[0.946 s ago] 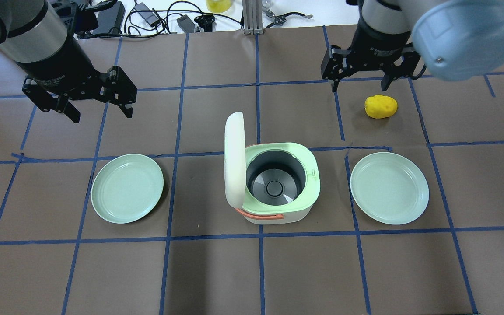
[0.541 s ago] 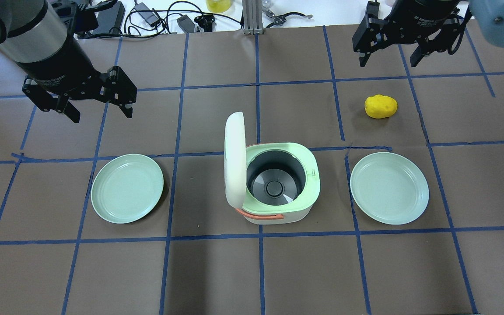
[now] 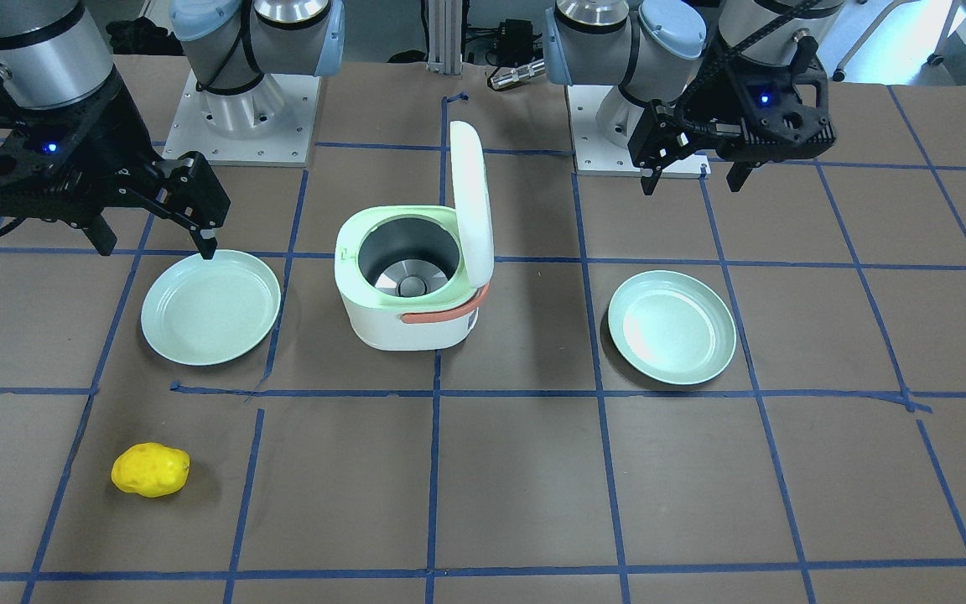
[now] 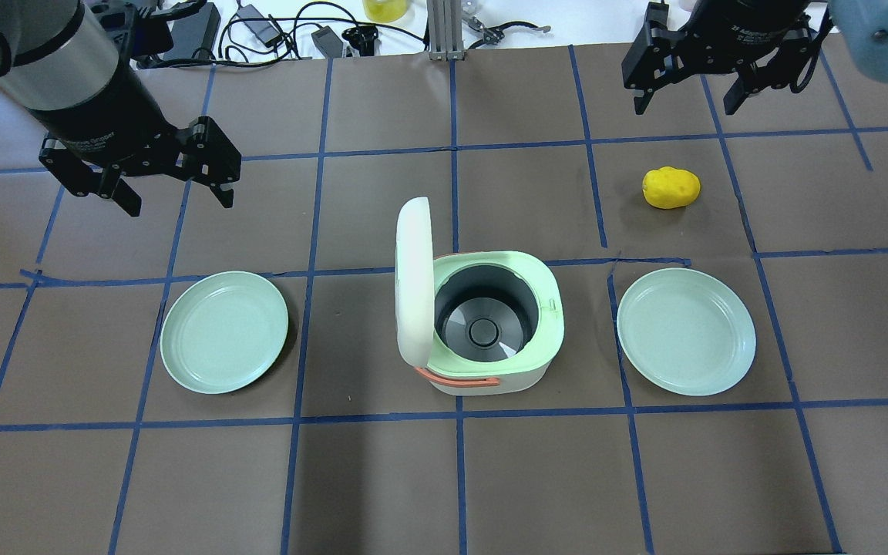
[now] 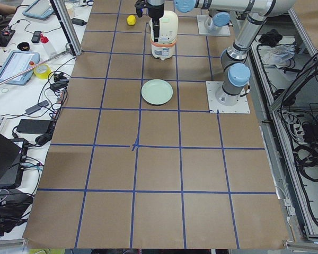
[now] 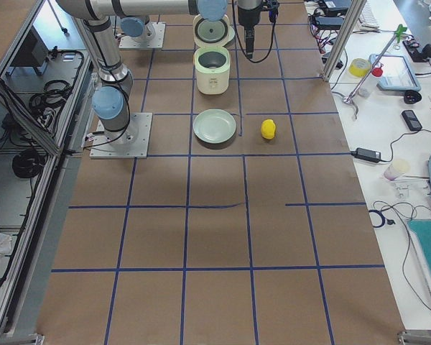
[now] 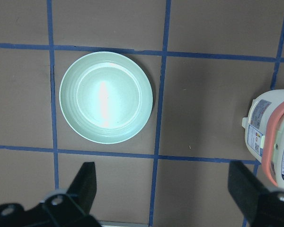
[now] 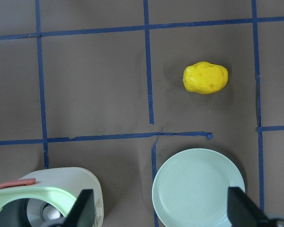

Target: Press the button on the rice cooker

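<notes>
Both end effectors hang high above the counter [image 4: 382,478] with their fingers spread wide and nothing between them: the left end effector [image 4: 179,202] and the right end effector [image 4: 683,108], two in all, both black and blocky.

One rice cooker [image 4: 482,383] stands on the counter between them, well below both and touching neither. It lies off to the inner side of each. Its lid [image 4: 413,285] is tipped upright on the side toward the left end effector. That leaves the dark metal inner pot [image 4: 482,324] open to view (I can't pick out the button for certain from where I stand).

Two plates are out, one per side. The left plate [image 4: 224,331] lies below the left end effector, and the right plate [image 4: 687,331] lies below the right one. A single yellow lump [image 4: 671,187] sits under the right end effector too, apart from the right plate.

A strip of bare counter separates the cooker from each plate, so nothing touches. The widest open stretch runs along the counter's far edge, on the side of the cooker away from the robot.

The cooker is a rounded square with a white body, a mint green top rim and a coral handle [image 4: 455,379]. Both plates are round, pale green and glossy, with shallow raised rims. The yellow lump looks dimpled. Matte brown paper covers the counter, gridded with blue tape.
</notes>
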